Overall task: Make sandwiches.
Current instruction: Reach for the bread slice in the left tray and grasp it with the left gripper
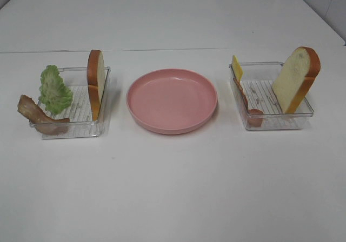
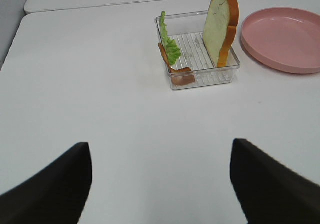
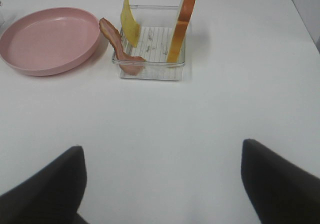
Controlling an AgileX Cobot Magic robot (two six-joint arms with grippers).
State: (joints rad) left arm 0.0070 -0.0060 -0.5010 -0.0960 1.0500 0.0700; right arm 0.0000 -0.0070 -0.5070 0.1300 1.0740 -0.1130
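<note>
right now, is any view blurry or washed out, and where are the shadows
Exterior high view: soft, even light, with a faint shadow under the near rim of the plate; the white table is nearly washed out. Left wrist view: the tray is sharp, the left gripper dark and soft-edged. Right wrist view: likewise, the right gripper dark, no glare.
</note>
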